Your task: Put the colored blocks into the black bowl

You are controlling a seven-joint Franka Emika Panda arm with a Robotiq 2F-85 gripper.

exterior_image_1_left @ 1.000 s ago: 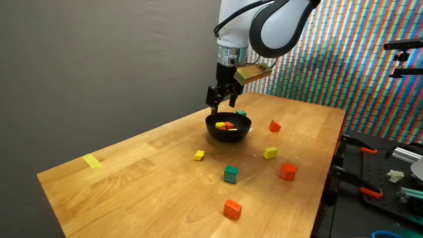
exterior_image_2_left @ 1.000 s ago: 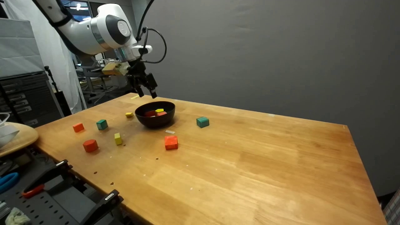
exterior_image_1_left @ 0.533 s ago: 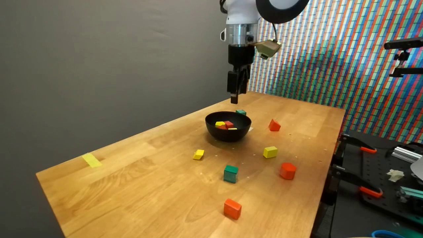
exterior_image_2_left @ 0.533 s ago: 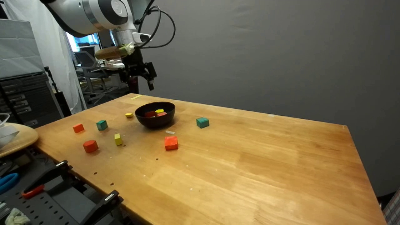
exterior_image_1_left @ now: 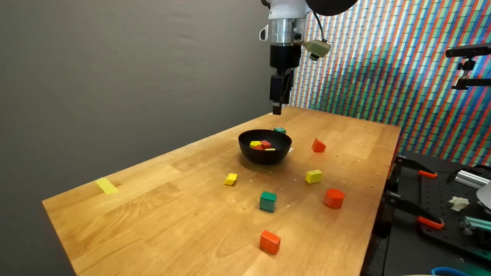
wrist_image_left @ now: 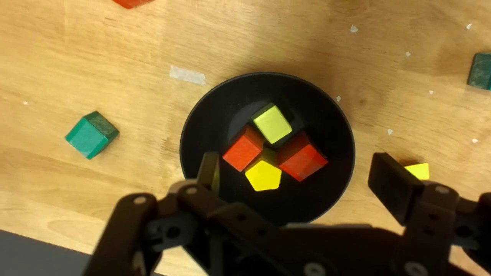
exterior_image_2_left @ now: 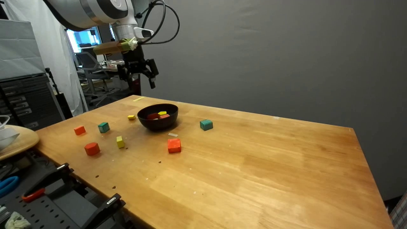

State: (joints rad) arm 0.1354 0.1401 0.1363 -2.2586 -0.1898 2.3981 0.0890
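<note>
Although four blocks (wrist_image_left: 243, 152) sit in the bowl (exterior_image_1_left: 264, 158), seven other blocks (exterior_image_1_left: 334, 198) lie on the surface (exterior_image_2_left: 270, 165), so under half seems done; the jaws stand apart.

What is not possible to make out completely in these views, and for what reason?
Wrist view: a red block, cut off by the top edge.
Wrist view: a green block, cut off by the right edge.
Wrist view: a small yellow block, partly covered by the end effector.
In an exterior view: another green block, lower part behind the black bowl.
</note>
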